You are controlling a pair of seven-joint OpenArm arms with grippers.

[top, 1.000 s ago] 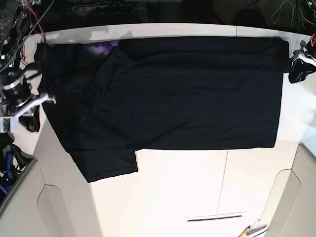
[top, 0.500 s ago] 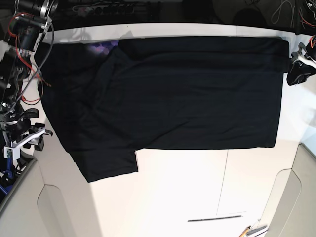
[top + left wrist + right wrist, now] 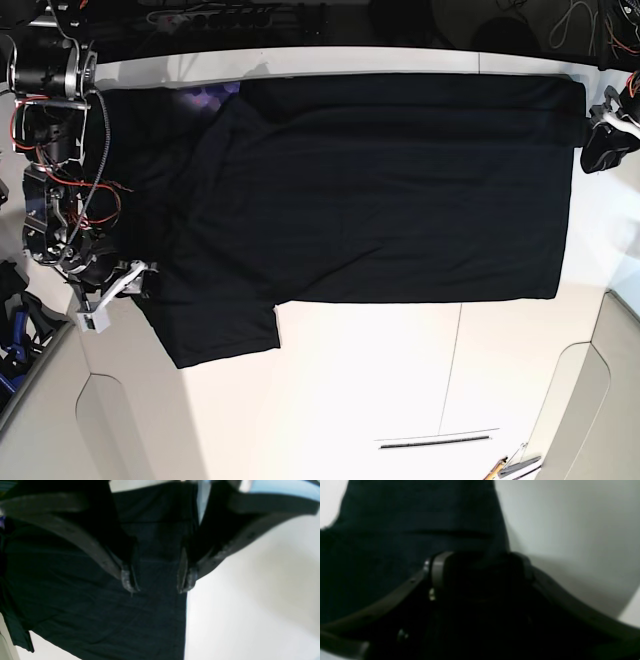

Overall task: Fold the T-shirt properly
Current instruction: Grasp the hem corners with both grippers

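We see the T-shirt (image 3: pixel 380 190) spread flat across the white table (image 3: pixel 400 380), one sleeve reaching toward the near left. Our left gripper (image 3: pixel 156 585) hangs over the hem edge with jaws apart, holding nothing. Our right gripper (image 3: pixel 125 280) is apart too. The cloth looks light, limp, best pinched at corners
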